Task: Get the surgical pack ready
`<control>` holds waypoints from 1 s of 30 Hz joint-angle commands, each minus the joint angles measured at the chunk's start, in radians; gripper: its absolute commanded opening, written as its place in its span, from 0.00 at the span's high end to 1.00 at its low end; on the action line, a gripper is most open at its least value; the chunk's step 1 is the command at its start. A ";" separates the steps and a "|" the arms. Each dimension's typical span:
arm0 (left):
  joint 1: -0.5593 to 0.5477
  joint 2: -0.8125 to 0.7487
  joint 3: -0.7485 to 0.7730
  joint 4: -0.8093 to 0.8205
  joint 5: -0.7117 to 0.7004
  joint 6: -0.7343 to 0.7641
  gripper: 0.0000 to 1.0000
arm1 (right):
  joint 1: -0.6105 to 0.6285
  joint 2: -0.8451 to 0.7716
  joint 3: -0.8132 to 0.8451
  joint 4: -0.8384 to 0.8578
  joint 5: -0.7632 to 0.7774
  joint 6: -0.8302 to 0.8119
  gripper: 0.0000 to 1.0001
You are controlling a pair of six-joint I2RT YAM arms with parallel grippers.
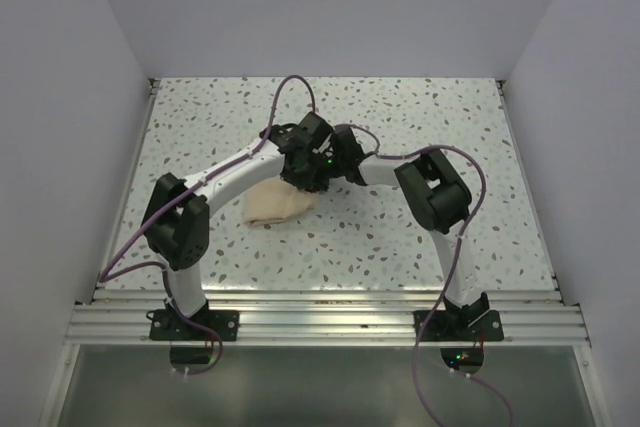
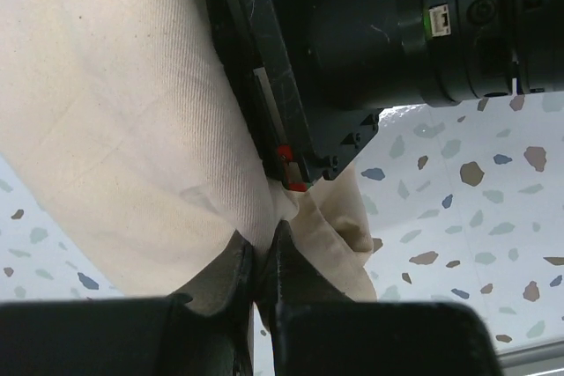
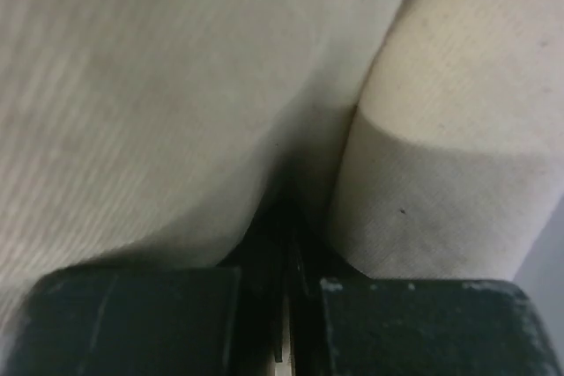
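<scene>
The right gripper, black and nearest of all, is buried in a large plain tan cloth sheet. The sheet lies bunched on the speckled white table, toward 8 o'clock from its centre. Both wrists crowd together at the bundle's 1 o'clock edge, so pulling apart could knock them together or let a thin pinch slip. The right gripper is fully closed on a fold. The left gripper is nearly closed, nipping another fold.

No readable text, label or number in any view. Small white-green tag on black arm housing: too small to read. Cloth sheet: plain weave, unprinted.
</scene>
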State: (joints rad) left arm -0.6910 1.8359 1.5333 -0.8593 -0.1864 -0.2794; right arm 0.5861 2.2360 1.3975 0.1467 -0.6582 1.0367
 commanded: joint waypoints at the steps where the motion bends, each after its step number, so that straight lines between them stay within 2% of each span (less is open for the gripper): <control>1: -0.033 -0.070 0.010 0.123 0.091 -0.012 1.00 | -0.028 -0.053 -0.049 0.025 0.017 -0.026 1.00; 6: -0.031 -0.089 -0.030 0.114 0.071 -0.001 1.00 | -0.104 -0.166 -0.077 -0.093 -0.066 -0.151 0.99; 10: -0.027 -0.112 -0.070 0.121 0.068 0.002 1.00 | -0.152 -0.239 -0.091 -0.199 -0.070 -0.233 0.99; 17: -0.027 -0.125 -0.088 0.124 0.077 0.013 1.00 | -0.186 -0.216 -0.045 -0.237 -0.066 -0.256 0.99; 26: -0.028 -0.158 -0.114 0.166 0.131 0.048 1.00 | -0.177 -0.073 0.001 0.013 -0.087 -0.069 1.00; 29: -0.038 -0.162 -0.122 0.186 0.148 0.071 1.00 | -0.155 -0.012 0.011 0.173 -0.029 0.062 1.00; 30: -0.047 -0.156 -0.121 0.189 0.153 0.074 1.00 | -0.147 0.026 0.014 0.295 -0.011 0.106 1.00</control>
State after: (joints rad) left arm -0.7147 1.7439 1.4086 -0.7559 -0.0959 -0.2489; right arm 0.4126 2.1941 1.3724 0.1673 -0.7174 0.9852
